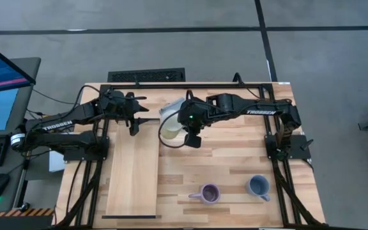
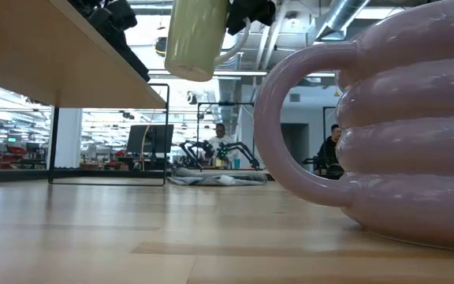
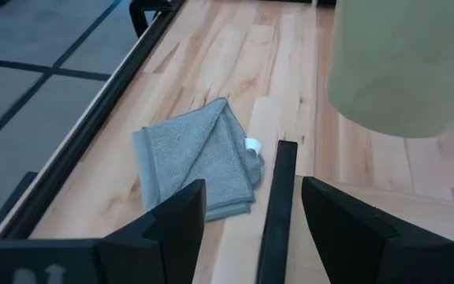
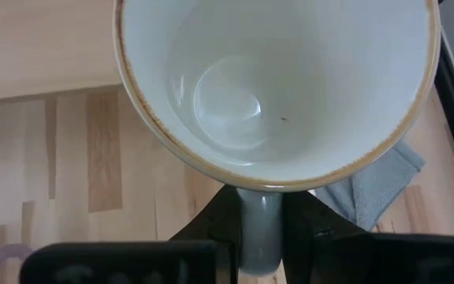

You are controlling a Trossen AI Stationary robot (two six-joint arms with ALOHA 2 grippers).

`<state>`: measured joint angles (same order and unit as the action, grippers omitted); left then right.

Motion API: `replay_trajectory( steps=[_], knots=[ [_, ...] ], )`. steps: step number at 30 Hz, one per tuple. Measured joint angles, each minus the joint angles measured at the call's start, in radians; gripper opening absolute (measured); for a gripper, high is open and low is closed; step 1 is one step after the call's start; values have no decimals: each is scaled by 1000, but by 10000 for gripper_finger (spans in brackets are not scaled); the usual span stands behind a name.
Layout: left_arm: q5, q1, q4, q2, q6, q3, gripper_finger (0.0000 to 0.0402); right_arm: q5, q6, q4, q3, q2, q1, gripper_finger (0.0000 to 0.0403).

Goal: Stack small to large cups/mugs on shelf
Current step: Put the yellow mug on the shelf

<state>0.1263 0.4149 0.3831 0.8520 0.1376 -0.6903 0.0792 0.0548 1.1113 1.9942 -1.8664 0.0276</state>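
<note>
Right gripper (image 4: 258, 225) pinching cream mug (image 4: 274, 87) by its handle above table just right of shelf's (image 1: 133, 172) far right corner; liable to swing, slip from thin grip.

You see a cream-white mug (image 1: 172, 128) with brown-speckled rim, purple mug (image 1: 209, 193), grey-blue mug (image 1: 258, 186), grey cloth (image 3: 199, 157), pale-wood shelf (image 1: 133, 172).

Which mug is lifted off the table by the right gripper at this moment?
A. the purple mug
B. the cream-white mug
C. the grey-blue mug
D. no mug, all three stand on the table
B: the right gripper is shut on the handle of the cream-white mug, which hangs in the air, while the purple mug and the grey-blue mug stand on the table.
</note>
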Motion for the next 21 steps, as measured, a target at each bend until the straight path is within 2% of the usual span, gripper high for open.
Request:
replay_trajectory(
  steps=[8,16,21],
  knots=[
    [-37,0,-45,-2,1,0,203,-6,-41,-66,2,0,-15,68],
    [-56,0,15,-5,0,-48,203,-3,-11,37,2,-2,-20,68],
    [-62,0,36,-7,0,-77,203,-7,-3,44,-1,-28,-7,68]
  ],
)
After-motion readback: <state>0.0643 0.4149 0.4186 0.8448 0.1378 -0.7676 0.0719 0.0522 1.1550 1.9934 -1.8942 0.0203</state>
